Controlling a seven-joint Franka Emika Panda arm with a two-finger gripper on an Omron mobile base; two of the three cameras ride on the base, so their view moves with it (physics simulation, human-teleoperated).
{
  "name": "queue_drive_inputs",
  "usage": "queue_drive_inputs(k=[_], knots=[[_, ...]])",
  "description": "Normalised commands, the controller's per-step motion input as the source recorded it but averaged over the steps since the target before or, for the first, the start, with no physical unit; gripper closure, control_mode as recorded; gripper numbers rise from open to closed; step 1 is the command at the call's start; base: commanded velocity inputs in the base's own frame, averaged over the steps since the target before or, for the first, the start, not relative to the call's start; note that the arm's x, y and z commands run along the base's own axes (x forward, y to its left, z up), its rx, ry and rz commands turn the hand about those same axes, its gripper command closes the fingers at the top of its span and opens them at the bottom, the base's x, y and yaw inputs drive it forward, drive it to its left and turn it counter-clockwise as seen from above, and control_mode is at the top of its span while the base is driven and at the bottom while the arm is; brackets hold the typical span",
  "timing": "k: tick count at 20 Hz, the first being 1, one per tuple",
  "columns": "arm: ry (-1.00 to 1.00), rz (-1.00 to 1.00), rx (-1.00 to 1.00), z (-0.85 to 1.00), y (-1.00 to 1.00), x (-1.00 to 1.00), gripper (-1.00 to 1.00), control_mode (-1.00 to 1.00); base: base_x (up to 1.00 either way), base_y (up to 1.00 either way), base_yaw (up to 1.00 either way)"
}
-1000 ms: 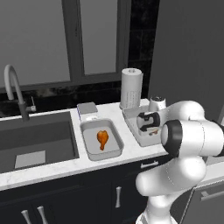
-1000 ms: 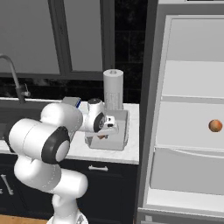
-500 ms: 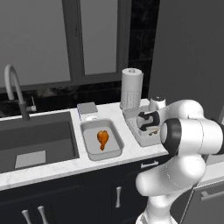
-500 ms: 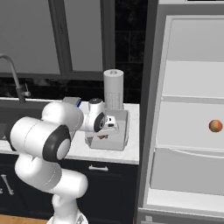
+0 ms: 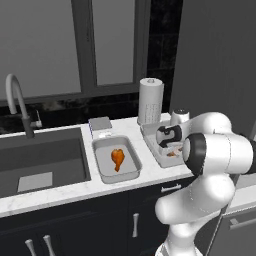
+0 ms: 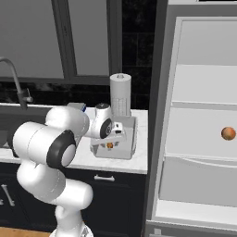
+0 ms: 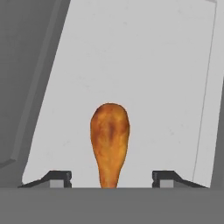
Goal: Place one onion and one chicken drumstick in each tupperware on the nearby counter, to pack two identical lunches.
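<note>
A chicken drumstick lay on the floor of the right-hand tupperware, thick end toward the top of the hand view, bone end at the bottom edge between the two finger tips. The tips stood clear of the meat on either side — end effector spread apart, nothing gripped.

In the left base view the same tupperware sat at centre right of the frame, mostly hidden by the wrist; a sliver of orange drumstick showed under the hand. In the right base view an orange spot was visible in the container just below the end effector.

The second tupperware sat at frame centre in the left base view, beside the sink, with another drumstick lying in it. Both containers rested on the white bench.

A paper towel roll stood upright behind the right-hand container. A small grey box lay behind the left-hand one. The faucet rose at the left edge.

At the right of the right base view, an onion sat on a fridge shelf — well apart from the bench.
</note>
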Motion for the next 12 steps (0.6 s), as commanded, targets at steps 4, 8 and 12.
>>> queue_drive_inputs(k=[4, 8, 12], knots=[[-0.01, 0.0, 0.0, 0.14, -0.02, -0.27, -1.0, -1.0, 0.0, 0.0, 0.0], [-0.07, 0.0, 0.0, 0.75, 0.0, -0.43, -1.0, -1.0, 0.0, 0.0, 0.0], [-0.16, 0.0, 0.0, 0.82, 0.0, -0.43, -1.0, -1.0, 0.0, 0.0, 0.0]])
